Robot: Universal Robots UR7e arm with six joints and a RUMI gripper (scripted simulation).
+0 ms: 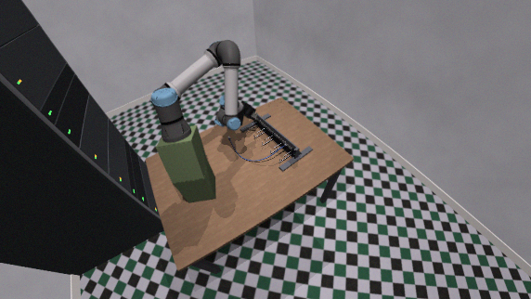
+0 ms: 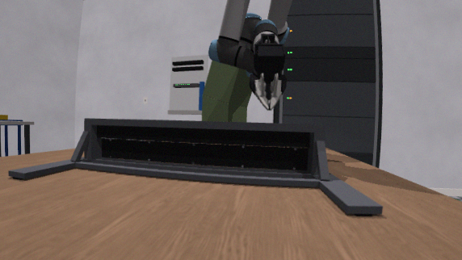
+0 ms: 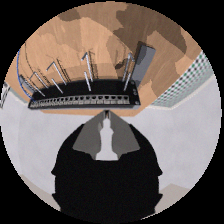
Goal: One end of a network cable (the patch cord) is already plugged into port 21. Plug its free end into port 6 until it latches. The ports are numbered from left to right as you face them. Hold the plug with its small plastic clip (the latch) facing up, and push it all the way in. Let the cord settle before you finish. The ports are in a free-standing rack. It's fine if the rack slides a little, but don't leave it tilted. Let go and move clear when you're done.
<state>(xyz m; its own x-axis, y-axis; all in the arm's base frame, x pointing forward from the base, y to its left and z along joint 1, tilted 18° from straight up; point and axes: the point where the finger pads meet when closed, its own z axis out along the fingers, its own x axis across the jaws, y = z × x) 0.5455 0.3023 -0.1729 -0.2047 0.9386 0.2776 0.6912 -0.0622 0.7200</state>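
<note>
My gripper [image 2: 269, 108] [image 3: 106, 110] is shut with nothing between its fingertips. It hangs above the rack's top edge, toward one end of the rack. The rack [image 1: 278, 135] [image 2: 194, 125] [image 3: 107, 87] stands upright on the table, both feet flat. The blue patch cord [image 1: 256, 161] [image 3: 18, 75] runs from the port side near the rack's far end from my gripper and curves over the table. Its free end [image 1: 229, 138] lies loose on the table, away from the rack, and is out of the wrist view. Port numbers and the latch are too small to read.
Several thin metal cable guides [image 3: 89, 62] stick out from the rack's port side. The rack's long feet [image 1: 295, 159] [image 2: 359, 199] reach out at both ends on the wooden table [image 1: 246, 200]. The arm's green pedestal [image 1: 187, 162] stands at the table's other end, beside a tall black cabinet [image 1: 56, 186].
</note>
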